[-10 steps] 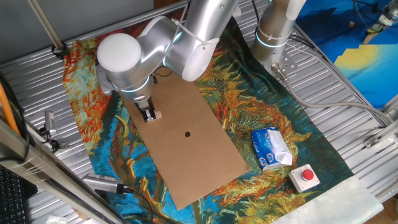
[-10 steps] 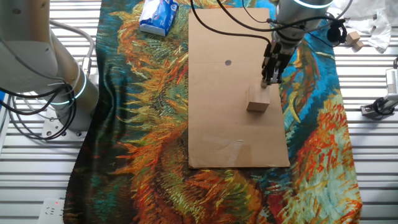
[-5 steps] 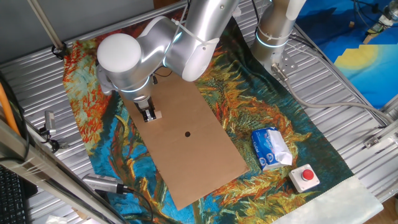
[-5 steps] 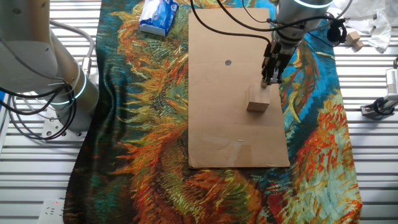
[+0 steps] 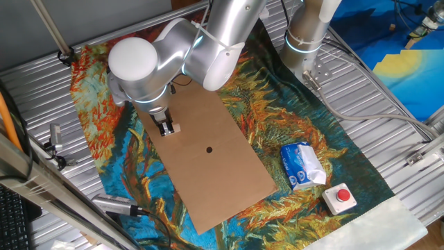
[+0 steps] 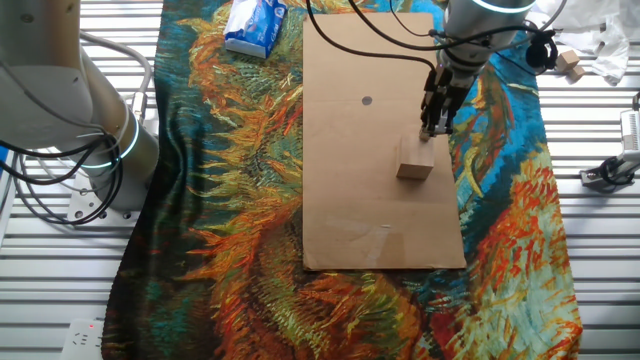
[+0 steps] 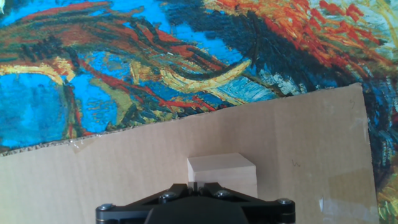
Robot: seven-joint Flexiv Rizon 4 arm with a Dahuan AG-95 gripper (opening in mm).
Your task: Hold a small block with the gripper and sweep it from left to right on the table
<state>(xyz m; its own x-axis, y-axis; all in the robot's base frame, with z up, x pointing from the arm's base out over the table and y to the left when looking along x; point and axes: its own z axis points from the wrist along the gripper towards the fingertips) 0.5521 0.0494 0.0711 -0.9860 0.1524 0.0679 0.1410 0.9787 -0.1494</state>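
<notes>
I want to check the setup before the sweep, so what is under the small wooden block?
The block sits on the brown board, which lies on the painted cloth. The board hides the cloth beneath it, and the block's underside cannot be seen.

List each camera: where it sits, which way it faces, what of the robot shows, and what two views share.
One fixed view: high, looking obliquely down at the board; shows the arm's joints and the gripper beside the small block.
The other fixed view: nearly overhead from the opposite side; shows the gripper above the block, plus a second arm's base.
Hand view: on the wrist, looking down along the fingers at the block; only the black gripper body shows.
Both fixed views share the blue-white packet.
</notes>
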